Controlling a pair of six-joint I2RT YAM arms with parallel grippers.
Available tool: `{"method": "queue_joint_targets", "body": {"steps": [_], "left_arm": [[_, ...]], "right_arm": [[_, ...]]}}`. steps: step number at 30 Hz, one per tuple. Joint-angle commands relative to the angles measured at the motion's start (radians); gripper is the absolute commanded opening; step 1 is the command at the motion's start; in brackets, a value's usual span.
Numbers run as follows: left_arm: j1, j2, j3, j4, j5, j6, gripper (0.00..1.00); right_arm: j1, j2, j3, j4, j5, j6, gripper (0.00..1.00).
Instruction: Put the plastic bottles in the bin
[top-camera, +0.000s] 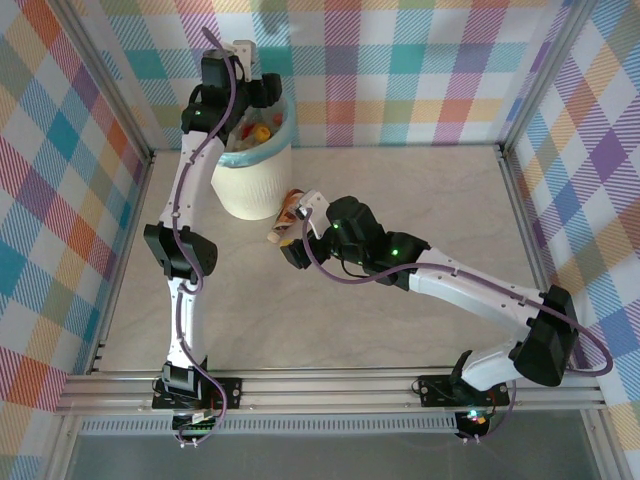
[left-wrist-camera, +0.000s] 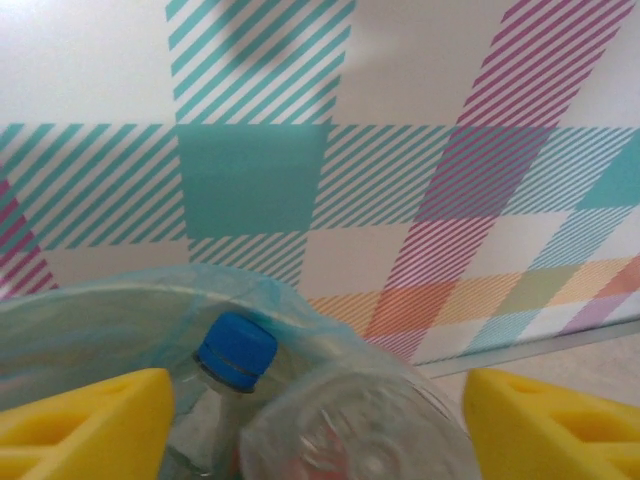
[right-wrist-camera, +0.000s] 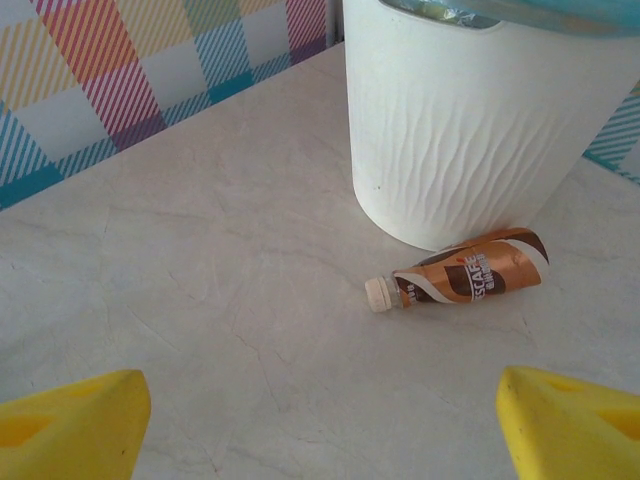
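A brown bottle (right-wrist-camera: 470, 273) is seen lying on its side on the tabletop (right-wrist-camera: 200, 250), just beside the foot of the white bin (right-wrist-camera: 450, 130). It is found ahead of the right pincer (right-wrist-camera: 320, 425) and a little to its right, its length set across the view, white cap to the left. That pincer is held wide open with nothing in it and is judged the nearer one. "ESCAFE" can be read on the label. The left pincer (left-wrist-camera: 320, 420) is held over the bin, fingers apart; the clear bottle (left-wrist-camera: 350, 445) between them does not seem gripped.
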Motion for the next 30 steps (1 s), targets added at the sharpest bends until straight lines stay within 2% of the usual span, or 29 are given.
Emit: {"method": "queue_joint_targets", "body": {"steps": [1, 3, 8, 10, 12, 16, 23, 25, 28, 30], "left_arm": [[-0.005, -0.028, 0.022, 0.045, -0.026, -0.034, 0.61], [-0.009, -0.016, 0.021, 0.057, 0.004, -0.053, 0.49], [-0.031, 0.017, 0.022, 0.044, -0.01, -0.046, 0.31], [-0.034, 0.027, 0.024, -0.004, -0.023, -0.04, 0.23], [-0.034, 0.034, 0.022, -0.096, -0.063, -0.03, 0.18], [-0.033, 0.043, -0.013, -0.221, -0.13, -0.012, 0.17], [-0.033, 0.058, -0.042, -0.227, -0.119, 0.007, 0.2], [-0.034, 0.058, -0.034, -0.217, -0.114, 0.006, 0.24], [-0.034, 0.052, 0.007, -0.209, -0.104, 0.002, 0.38], [-0.032, 0.029, 0.033, -0.195, -0.102, -0.008, 0.43]], "right_arm": [[-0.003, 0.013, 0.036, -0.011, 0.0, -0.008, 0.89], [-0.002, 0.017, 0.036, -0.013, -0.001, -0.008, 0.89], [-0.002, 0.029, 0.045, -0.031, -0.004, -0.009, 0.89], [-0.003, 0.03, 0.045, -0.036, -0.004, -0.01, 0.89], [-0.003, 0.03, 0.042, -0.043, -0.003, -0.01, 0.89], [-0.002, 0.031, 0.038, -0.047, -0.007, -0.004, 0.89], [-0.002, 0.055, 0.055, -0.054, -0.018, -0.005, 0.89], [-0.003, 0.061, 0.063, -0.057, -0.015, -0.004, 0.89], [-0.003, 0.076, 0.08, -0.078, 0.005, 0.003, 0.9], [-0.003, 0.093, 0.101, -0.098, 0.027, 0.013, 0.9]]}}
